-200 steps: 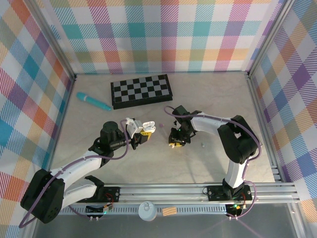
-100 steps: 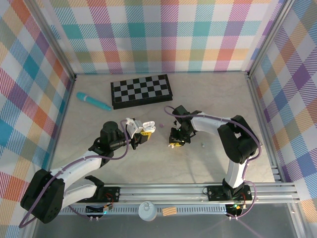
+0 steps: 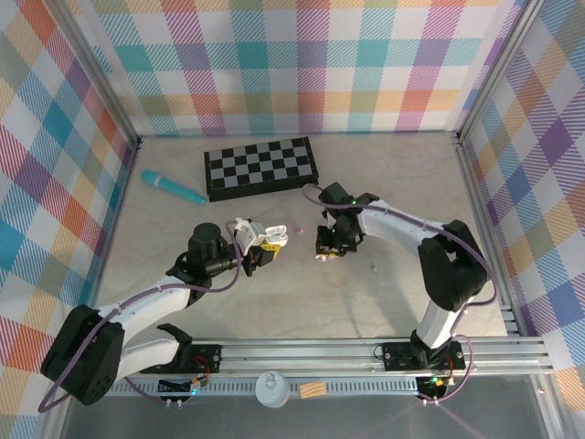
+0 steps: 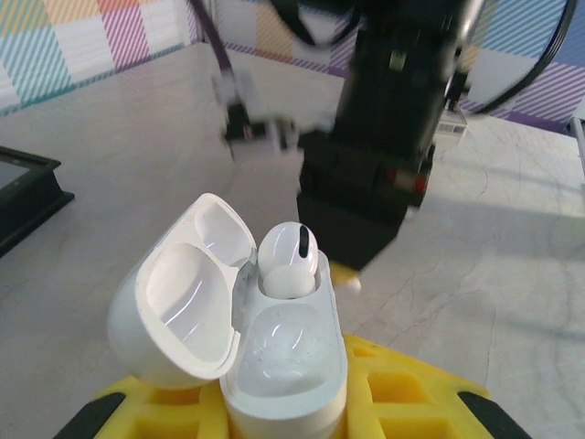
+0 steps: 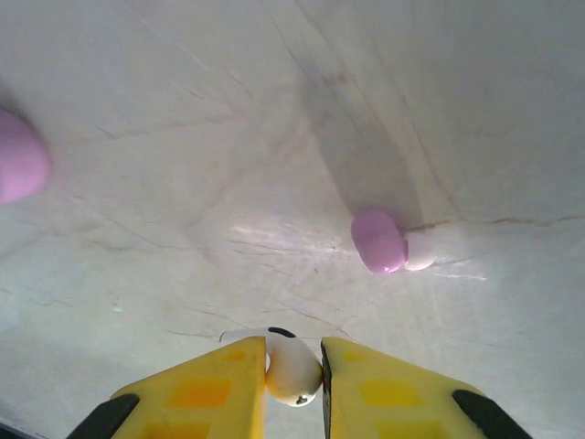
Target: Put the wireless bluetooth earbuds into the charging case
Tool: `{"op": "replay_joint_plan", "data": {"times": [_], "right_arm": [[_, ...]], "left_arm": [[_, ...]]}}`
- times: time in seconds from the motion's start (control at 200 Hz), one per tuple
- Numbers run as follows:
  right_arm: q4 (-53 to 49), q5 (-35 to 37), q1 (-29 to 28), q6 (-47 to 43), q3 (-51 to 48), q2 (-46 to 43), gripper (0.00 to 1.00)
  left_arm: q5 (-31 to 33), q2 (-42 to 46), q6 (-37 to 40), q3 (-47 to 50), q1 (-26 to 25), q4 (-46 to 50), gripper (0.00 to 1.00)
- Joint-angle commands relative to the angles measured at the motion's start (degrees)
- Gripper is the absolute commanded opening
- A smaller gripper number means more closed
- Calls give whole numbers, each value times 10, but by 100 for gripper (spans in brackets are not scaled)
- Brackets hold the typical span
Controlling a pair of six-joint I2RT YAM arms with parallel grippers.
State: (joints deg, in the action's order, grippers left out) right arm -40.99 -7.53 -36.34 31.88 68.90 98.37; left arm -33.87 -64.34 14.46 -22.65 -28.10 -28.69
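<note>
Since a second ago the right arm [image 3: 402,224] has swung its elbow outward and brought its wrist nearer the chessboard [image 3: 262,167]. The right gripper [image 5: 292,352] now sits slightly closer to the chessboard's near right corner, its jaws almost together, pinching a white earbud [image 5: 292,368].

The left arm [image 3: 155,297] has barely shifted. On the chessboard's near side, the left gripper [image 3: 263,242] is clamped on an open white charging case [image 4: 274,357] with its lid tipped back. A second white bud [image 4: 289,259] is seated in one well.

Pastel checked cloth walls [image 3: 302,64] stand behind and to both sides of the chessboard, which lies on a pale marbled tabletop [image 3: 274,302]. A teal pen [image 3: 172,187] lies just left of the chessboard. A pink earbud [image 5: 377,241] lies on its near side, and a pale green bud [image 3: 373,268] lies farther to the near right.
</note>
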Motion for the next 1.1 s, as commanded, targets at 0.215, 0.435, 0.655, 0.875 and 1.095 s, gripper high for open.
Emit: {"op": "replay_joint_plan", "data": {"times": [0.215,0.435,0.655,0.875,1.095], "right_arm": [[-111,76,-18,-96,121,-67,23],[-138,84,-40,-123,188,-66,23],[-146,78,-69,-146,235,-55,23],[-93,98,-95,-184,210,-66,22],[-9,84,-113,-241,164,-92,23]], "left_arm": [[-30,-40,2,-35,-9,-45,0],[-37,-73,-2,-51,-17,-61,0],[-53,-97,-6,-69,-22,-67,0],[-65,-105,-19,-73,-23,-80,0],[-77,-105,-29,-76,-23,-80,0]]}}
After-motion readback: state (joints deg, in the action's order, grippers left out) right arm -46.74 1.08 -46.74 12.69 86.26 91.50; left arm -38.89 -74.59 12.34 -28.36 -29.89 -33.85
